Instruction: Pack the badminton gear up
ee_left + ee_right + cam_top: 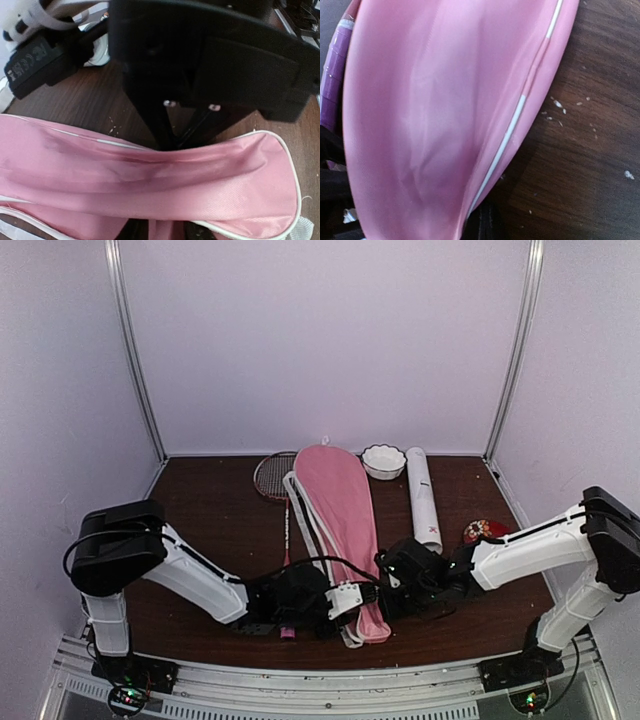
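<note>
Pink fabric fills both wrist views: the pink cover (335,500) lies lengthwise down the middle of the counter (210,520), and both hands meet at its narrow near end; the right hand (388,578) appears clenched on the cover's piped edge; the left hand (352,605) is partly open. One racket (275,476) lies just left of the cover; the white tube (423,498) lies to its right. The step looks like opening the cover; next, one hand must hold the edge up while the other fetches the racket.
</note>
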